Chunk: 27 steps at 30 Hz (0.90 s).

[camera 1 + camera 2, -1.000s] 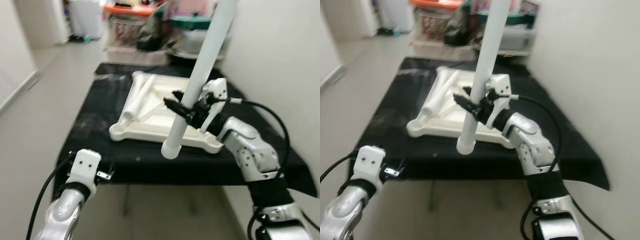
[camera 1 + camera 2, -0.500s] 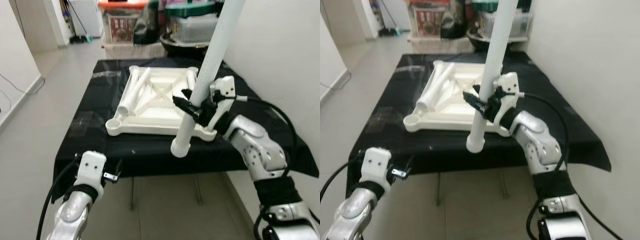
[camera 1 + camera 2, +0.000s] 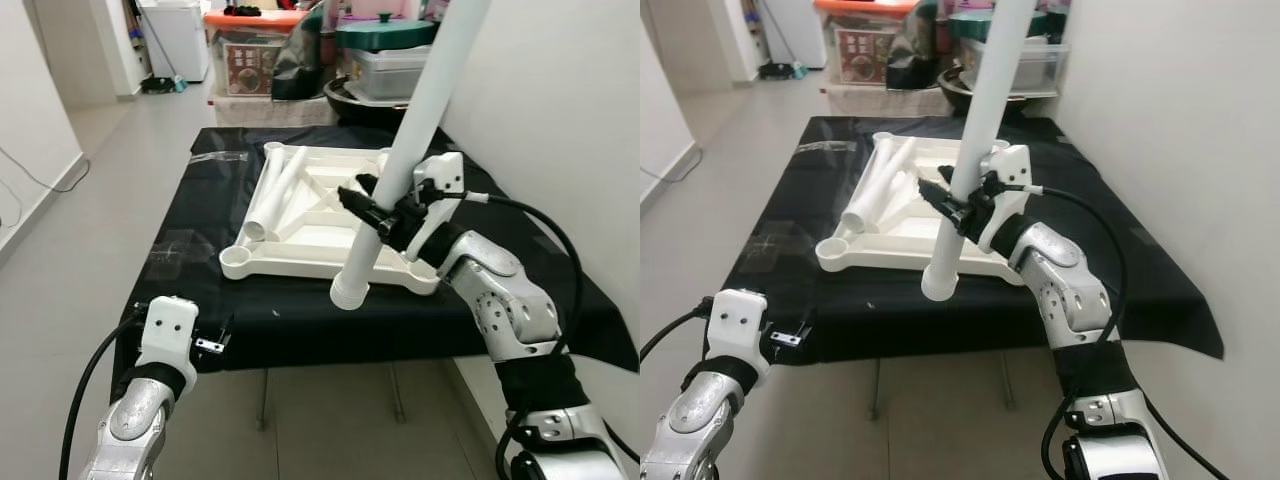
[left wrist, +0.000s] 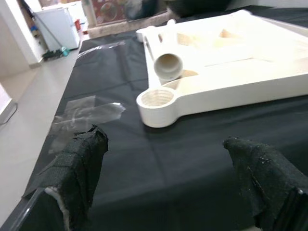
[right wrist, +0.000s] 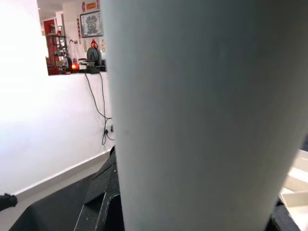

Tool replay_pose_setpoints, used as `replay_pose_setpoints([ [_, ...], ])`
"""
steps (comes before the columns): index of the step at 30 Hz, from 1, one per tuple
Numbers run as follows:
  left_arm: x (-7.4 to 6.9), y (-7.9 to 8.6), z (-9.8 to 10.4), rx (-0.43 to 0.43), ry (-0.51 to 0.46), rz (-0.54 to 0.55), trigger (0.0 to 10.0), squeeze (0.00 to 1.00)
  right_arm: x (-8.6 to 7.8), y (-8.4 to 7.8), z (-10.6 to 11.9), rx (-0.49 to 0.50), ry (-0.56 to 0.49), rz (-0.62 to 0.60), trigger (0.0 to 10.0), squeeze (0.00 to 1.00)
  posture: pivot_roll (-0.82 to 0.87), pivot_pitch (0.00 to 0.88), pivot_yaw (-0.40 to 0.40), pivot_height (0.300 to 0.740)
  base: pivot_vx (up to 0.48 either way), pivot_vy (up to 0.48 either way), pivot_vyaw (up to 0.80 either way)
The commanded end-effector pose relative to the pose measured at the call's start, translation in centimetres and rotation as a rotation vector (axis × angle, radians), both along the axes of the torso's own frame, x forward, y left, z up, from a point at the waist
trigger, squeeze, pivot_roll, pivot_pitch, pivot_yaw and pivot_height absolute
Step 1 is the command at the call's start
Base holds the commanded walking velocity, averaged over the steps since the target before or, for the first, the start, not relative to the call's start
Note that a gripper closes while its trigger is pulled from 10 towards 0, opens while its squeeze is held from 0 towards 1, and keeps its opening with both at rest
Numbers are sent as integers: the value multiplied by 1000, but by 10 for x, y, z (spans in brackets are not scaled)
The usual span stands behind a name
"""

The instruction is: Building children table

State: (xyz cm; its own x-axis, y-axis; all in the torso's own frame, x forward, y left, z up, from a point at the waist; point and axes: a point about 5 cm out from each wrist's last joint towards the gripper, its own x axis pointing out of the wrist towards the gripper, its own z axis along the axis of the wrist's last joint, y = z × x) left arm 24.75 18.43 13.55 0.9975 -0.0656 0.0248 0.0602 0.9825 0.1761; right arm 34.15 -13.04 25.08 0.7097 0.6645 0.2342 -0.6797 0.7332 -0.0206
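Observation:
An upside-down white plastic tabletop (image 3: 300,255) lies on the black-covered table (image 3: 190,240), with round leg sockets at its corners (image 4: 156,100). Loose white legs (image 3: 275,190) rest on it. My right gripper (image 3: 372,212) is shut on a long white table leg (image 3: 420,120), held tilted above the tabletop's near right part; its threaded lower end (image 3: 347,292) hangs over the near edge. In the right wrist view the leg (image 5: 202,115) sits very close to the camera. My left gripper (image 4: 168,192) is open, low at the table's near left corner, facing the near-left socket.
Storage bins and a pot (image 3: 385,60) stand behind the table. A white wall (image 3: 560,130) runs close along the right side. Open floor (image 3: 80,230) lies to the left. A patch of clear tape (image 4: 86,115) sticks to the black cloth.
The camera view shifted. The held leg's lower end has moved slightly left and nearer the tabletop's front edge. The left arm stays low at the table corner.

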Motion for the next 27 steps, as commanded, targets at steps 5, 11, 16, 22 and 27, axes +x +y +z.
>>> replay_pose_setpoints([
  [5,1,-1,1,-12,-3,-6,10000,0,1,1,6,10,-27,-10,0,0,101,0,-63,740,399,0,0],
  [11,1,-2,1,-12,-4,-9,10000,0,1,1,6,12,-29,-10,0,0,101,0,-64,740,398,0,0],
  [16,2,-5,3,-21,-25,-16,10000,0,1,2,7,17,-33,-11,0,0,96,0,-63,740,66,0,0],
  [22,2,-8,1,-7,-17,-40,10000,0,1,2,8,14,-37,-9,0,0,96,0,-63,740,0,-124,0],
  [27,2,-10,1,-8,-16,-44,10000,0,1,1,9,11,-41,-4,0,0,95,0,-65,740,0,-480,0],
])
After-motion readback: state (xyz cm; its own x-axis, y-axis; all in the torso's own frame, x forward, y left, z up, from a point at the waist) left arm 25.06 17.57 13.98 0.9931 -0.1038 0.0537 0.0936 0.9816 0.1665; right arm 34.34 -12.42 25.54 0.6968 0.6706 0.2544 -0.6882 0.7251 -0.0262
